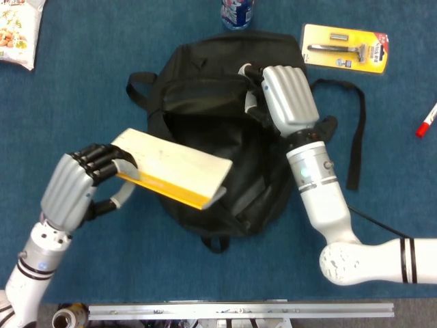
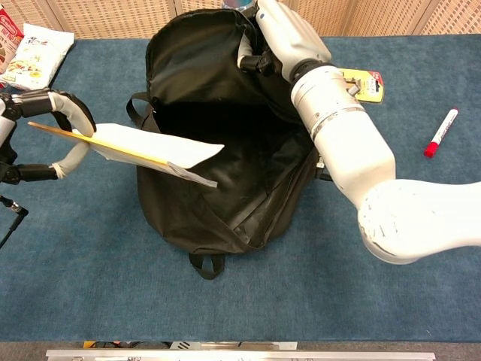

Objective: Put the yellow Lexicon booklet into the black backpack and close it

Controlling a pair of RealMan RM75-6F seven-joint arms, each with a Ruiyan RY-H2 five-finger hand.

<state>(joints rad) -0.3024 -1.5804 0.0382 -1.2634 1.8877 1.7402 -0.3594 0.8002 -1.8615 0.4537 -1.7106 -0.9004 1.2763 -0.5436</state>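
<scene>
Counter: blue surface. In the head view its near edge is bounded by a metal rail.
Left hand: grips the outer end of the booklet, fingers curled over the top face, thumb underneath.
Yellow Lexicon booklet: held off the counter, pale face up, yellow edge toward the near side. Its free end overhangs the left rim of the backpack mouth. In the chest view the booklet tilts slightly down toward the opening.
Black backpack: lies flat on the counter, mouth open. In the chest view the backpack shows a dark, unobstructed interior to the right of the booklet tip.
Right hand: grips the upper flap edge of the backpack and holds it raised, fingers closed on the fabric.
Strap: black loop lying on the counter just right of the backpack.
Red marker: on the counter at the right, well apart from the backpack.
Snack bag: far left corner.
Razor pack: yellow card, far right, beside the backpack top.
Bottle: at the far edge, just beyond the backpack.
</scene>
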